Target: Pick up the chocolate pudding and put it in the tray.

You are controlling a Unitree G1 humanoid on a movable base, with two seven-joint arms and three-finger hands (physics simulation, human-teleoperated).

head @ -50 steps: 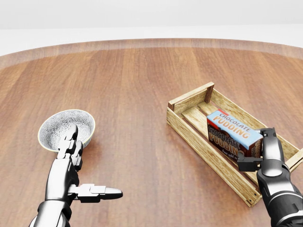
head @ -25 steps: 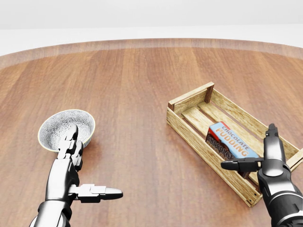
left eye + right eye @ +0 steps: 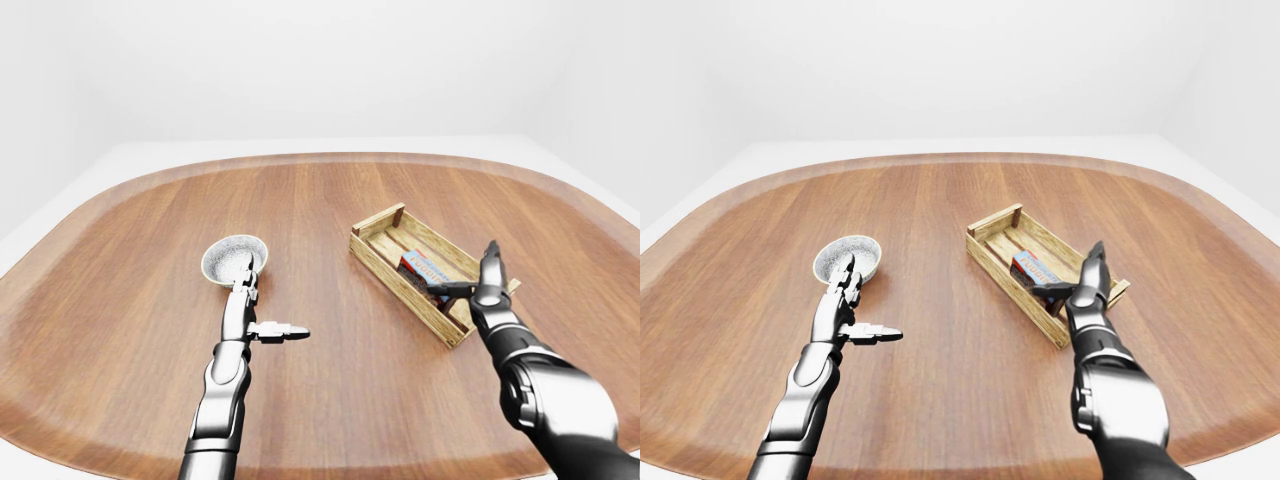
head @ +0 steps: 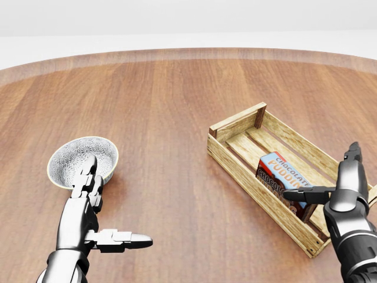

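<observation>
The chocolate pudding box (image 4: 284,173) lies tilted inside the wooden tray (image 4: 236,126), leaning against the tray's near wall, at the right of the head view. My right hand (image 4: 330,175) is open just right of the box, thumb pointing left over it and fingers up, not closed on it. My left hand (image 4: 109,206) is open and empty at the lower left, just below a bowl. The box and tray also show in the left-eye view (image 3: 425,268).
A patterned white bowl (image 4: 73,156) stands on the round wooden table (image 4: 165,106) at the left, right by my left fingertips. The table's rim curves across the top of the head view, with white floor beyond.
My right hand has let go of the pudding box and drawn off to the right. The box has dropped from upright to lying tilted in the tray. The left arm has not moved.
</observation>
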